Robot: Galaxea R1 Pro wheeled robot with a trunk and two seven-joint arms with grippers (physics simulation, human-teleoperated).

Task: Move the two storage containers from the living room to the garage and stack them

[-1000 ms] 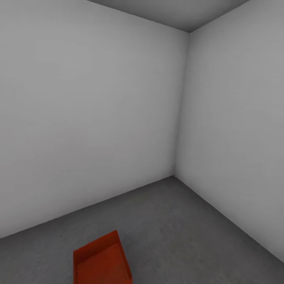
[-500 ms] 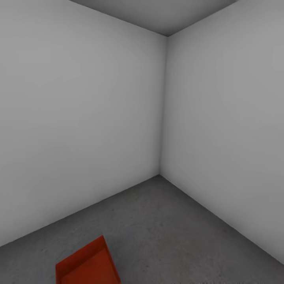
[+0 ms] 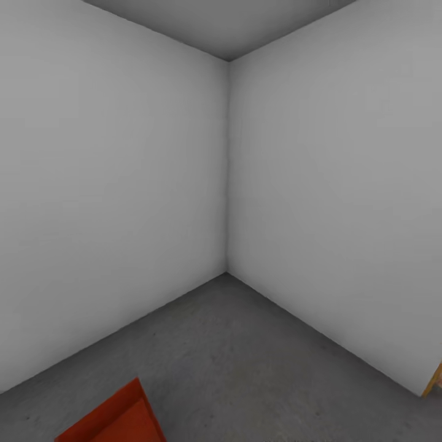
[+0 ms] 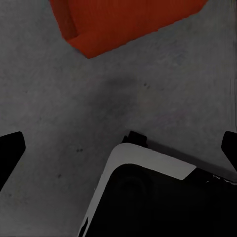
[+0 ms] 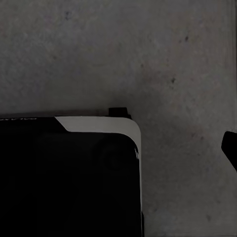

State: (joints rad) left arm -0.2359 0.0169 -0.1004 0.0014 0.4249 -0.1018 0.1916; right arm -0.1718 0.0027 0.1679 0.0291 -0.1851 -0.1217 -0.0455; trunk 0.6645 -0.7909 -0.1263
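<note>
Container [image 4: 123, 22] on floor [image 4: 59, 108]; left hand [image 4: 121, 148] apart.

No text can be read anywhere. Faint pale marks sit on the robot's dark base [image 5: 69, 177]. They are too small to make out.

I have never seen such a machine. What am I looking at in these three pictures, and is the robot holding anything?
It is a simulated wheeled robot with two arms. The head camera looks into a bare corner: white walls and a dark grey floor. One orange-red storage container stands on that floor at the picture's lower edge. The left wrist camera looks down past the left gripper, whose dark fingertips are spread wide with nothing between them, at the same container and the robot's base. The right wrist camera shows floor and base; holding cannot be judged.
</note>
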